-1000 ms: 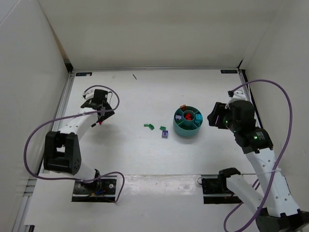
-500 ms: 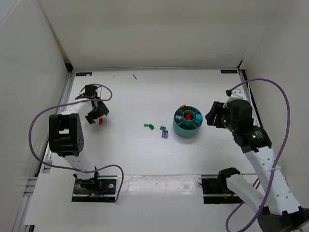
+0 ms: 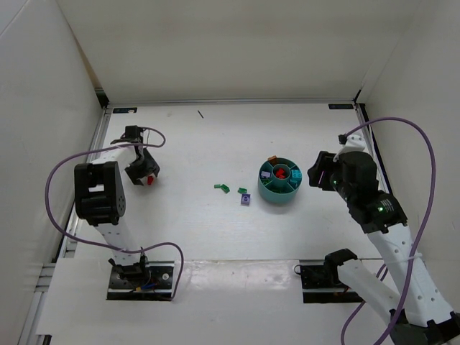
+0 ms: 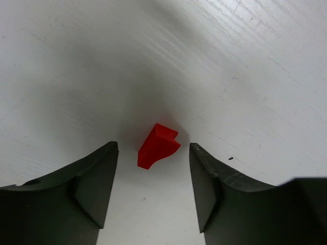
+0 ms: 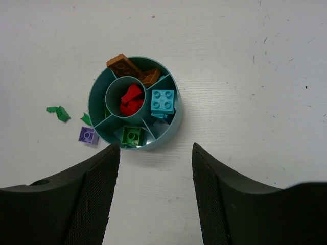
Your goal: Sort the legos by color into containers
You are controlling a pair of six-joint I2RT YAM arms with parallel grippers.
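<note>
**Left side.** Left gripper (image 3: 141,171) (image 4: 153,153) is at the far-left part of the table (image 3: 201,144), pointed down at the surface. Jaws are apart. One red lego (image 4: 158,145) (image 3: 149,181) lies tilted on the table in the gap between the fingers. In the wrist view it touches neither finger.

**Middle.** Loose pieces lie on the table to the left of the bowl:
- A pair of green legos (image 3: 224,190) (image 5: 63,114) lies side by side, a little apart from the bowl.
- A third green lego (image 3: 243,190) (image 5: 86,119) lies just beside the bowl's left wall.
- A purple lego (image 3: 246,200) (image 5: 88,135) lies just near of the third green one, studs up.

**Right of centre.** The teal bowl (image 3: 277,195) (image 5: 178,115) stands upright. Contents as seen from the right wrist view:
- The centre cup (image 5: 107,97) holds red legos (image 5: 131,99) (image 3: 282,172).
- The right wedge holds a light-blue lego (image 5: 164,100), studs up.
- The near wedge holds a green brick (image 5: 133,135), studs up.
- The far wedge holds a brown lego (image 5: 149,77).
- A second brown brick (image 5: 122,65) (image 3: 272,159) rests on the far rim, partly over the edge.
- The contents of the left wedge are too dark to tell.

**Right side.** Right gripper (image 3: 318,172) (image 5: 156,153) is to the right of the bowl and not touching it. Jaws are apart, with only bare table between the fingers.
</note>
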